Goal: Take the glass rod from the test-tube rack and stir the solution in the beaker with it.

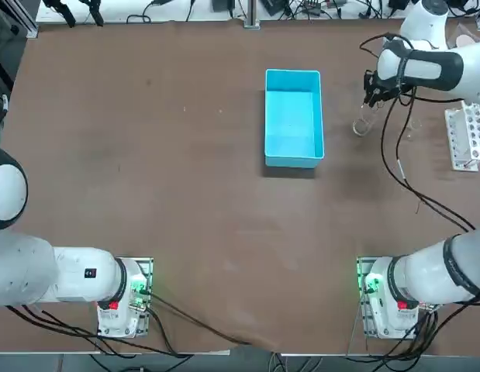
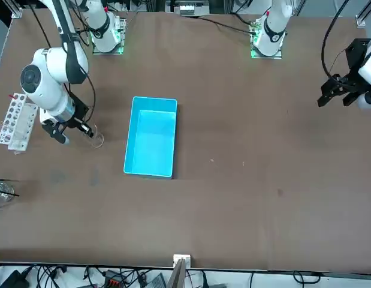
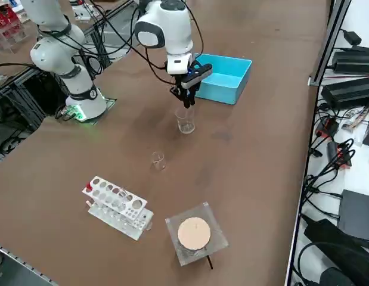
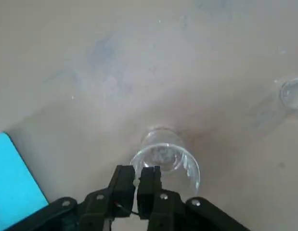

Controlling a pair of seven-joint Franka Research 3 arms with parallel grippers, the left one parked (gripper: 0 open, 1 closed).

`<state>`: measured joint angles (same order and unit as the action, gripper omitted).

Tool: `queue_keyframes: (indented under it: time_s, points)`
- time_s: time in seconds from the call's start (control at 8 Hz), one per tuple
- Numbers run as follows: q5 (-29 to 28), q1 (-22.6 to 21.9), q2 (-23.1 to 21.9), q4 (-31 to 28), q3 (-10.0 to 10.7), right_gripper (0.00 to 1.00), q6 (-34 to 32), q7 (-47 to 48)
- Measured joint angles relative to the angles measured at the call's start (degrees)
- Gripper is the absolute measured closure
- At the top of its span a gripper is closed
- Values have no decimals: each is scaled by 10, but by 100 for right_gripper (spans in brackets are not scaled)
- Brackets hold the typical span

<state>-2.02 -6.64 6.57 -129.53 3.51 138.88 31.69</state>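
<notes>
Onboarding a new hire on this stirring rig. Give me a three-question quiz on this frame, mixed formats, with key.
1. True or false: the right gripper hangs directly over the blue bin.
2. Multiple choice: the test-tube rack stands A) inside the blue bin, B) on the table apart from the beaker, C) on the mesh pad with the round disc.
3. Fill in: the gripper's fingers are nearly ____ just above the beaker's rim.

Key: 1 false, it is above the beaker beside the bin. 2 B. 3 shut; no glass rod can be made out between them.
</notes>
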Motion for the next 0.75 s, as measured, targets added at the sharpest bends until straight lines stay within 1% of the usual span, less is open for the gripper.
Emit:
queue_keyframes:
  time_s: [0.12, 0.38, 0.62, 0.75]
  points:
    - [14, 3, 1, 1, 2, 92, 2, 0]
    - [59, 21, 2, 1, 4, 92, 1, 0]
    - [76, 31, 2, 2, 4, 92, -11, 0]
    - [77, 30, 1, 3, 3, 92, -30, 0]
